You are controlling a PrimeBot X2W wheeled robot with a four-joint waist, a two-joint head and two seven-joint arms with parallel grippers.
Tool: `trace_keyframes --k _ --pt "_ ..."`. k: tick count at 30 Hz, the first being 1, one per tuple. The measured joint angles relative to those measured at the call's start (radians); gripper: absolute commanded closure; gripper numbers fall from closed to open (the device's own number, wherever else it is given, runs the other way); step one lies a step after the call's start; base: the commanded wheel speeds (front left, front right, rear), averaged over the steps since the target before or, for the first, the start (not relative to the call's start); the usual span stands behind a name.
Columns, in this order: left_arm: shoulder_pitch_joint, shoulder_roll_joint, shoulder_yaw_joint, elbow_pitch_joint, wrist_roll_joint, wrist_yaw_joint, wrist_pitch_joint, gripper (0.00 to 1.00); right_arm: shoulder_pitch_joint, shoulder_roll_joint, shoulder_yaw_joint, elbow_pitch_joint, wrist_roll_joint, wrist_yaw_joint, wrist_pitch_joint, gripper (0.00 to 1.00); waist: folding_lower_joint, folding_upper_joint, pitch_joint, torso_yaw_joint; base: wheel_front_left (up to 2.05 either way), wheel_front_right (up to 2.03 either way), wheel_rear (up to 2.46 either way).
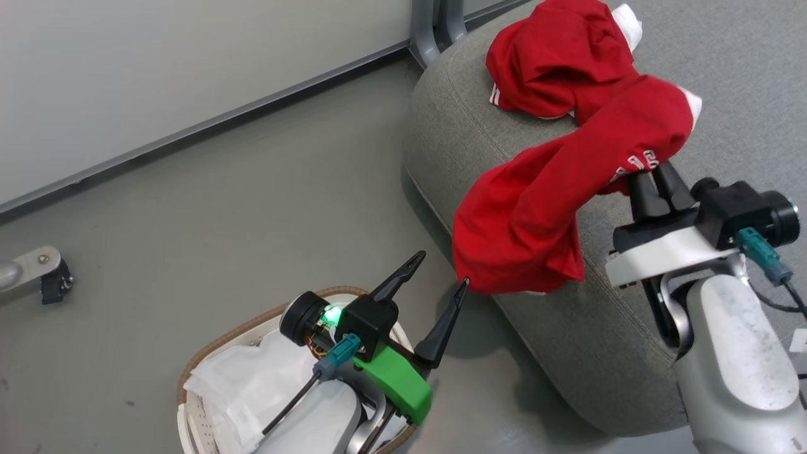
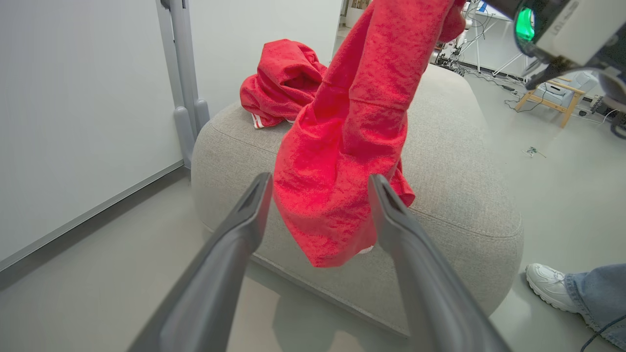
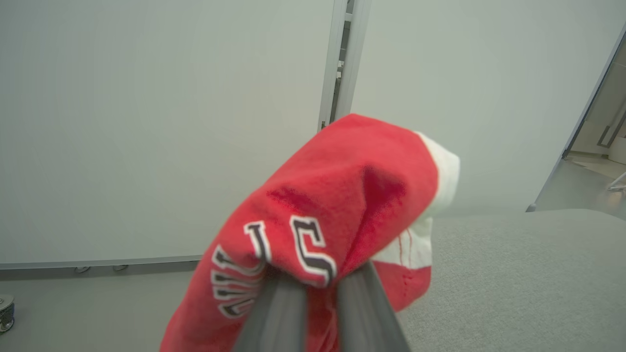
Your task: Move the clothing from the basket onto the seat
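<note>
A red garment with white lettering [image 1: 555,189] hangs from my right gripper [image 1: 652,171], which is shut on it above the grey seat [image 1: 592,340]; its lower end droops over the seat's front edge. The right wrist view shows the same garment [image 3: 337,220] bunched over the closed fingers [image 3: 279,313]. A second red garment [image 1: 555,57] lies crumpled on the seat's far end. My left gripper [image 1: 441,271] is open, above the white basket [image 1: 189,416], its fingertips just short of the hanging garment [image 2: 342,161]. White liner [image 1: 246,384] shows inside the basket.
A grey post [image 1: 435,25] stands at the wall behind the seat. A caster and metal leg [image 1: 38,271] sit at the left on the floor. A person's white shoe [image 2: 550,286] and jeans leg rest beside the seat. A wooden stool [image 2: 552,100] stands far off.
</note>
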Motion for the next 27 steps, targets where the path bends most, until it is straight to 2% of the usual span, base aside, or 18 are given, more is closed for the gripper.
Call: trace_keyframes --k 6,13,18,23,27 --pt "-0.02 0.009 -0.006 -0.002 0.006 0.0 0.0 0.0 -0.14 -0.081 -0.07 -0.025 -0.012 0.0 0.0 1.0 0.0 0.0 0.046 -0.004 0.0 0.0 0.0" --pt "-0.051 0.024 -0.008 -0.02 0.03 0.0 0.0 0.0 -0.349 -0.271 -0.163 -0.02 -0.039 0.0 0.0 1.0 0.0 0.0 0.098 0.031 0.0 0.0 0.0" --pt "-0.067 0.036 -0.01 -0.033 0.054 0.0 0.0 0.0 -0.473 -0.395 -0.254 0.027 -0.053 0.0 0.02 1.0 0.0 0.0 0.157 0.061 0.0 0.0 0.0" --pt "-0.102 0.055 -0.004 -0.048 0.081 0.0 0.0 0.0 -0.57 -0.463 -0.329 0.126 -0.051 0.0 0.045 1.0 0.0001 0.0 0.228 0.091 0.0 0.0 0.0" --pt "-0.12 0.058 0.016 -0.061 0.099 0.0 0.0 0.0 -0.583 -0.463 -0.366 0.233 -0.063 0.0 0.034 1.0 0.0001 0.0 0.29 0.118 0.0 0.0 0.0"
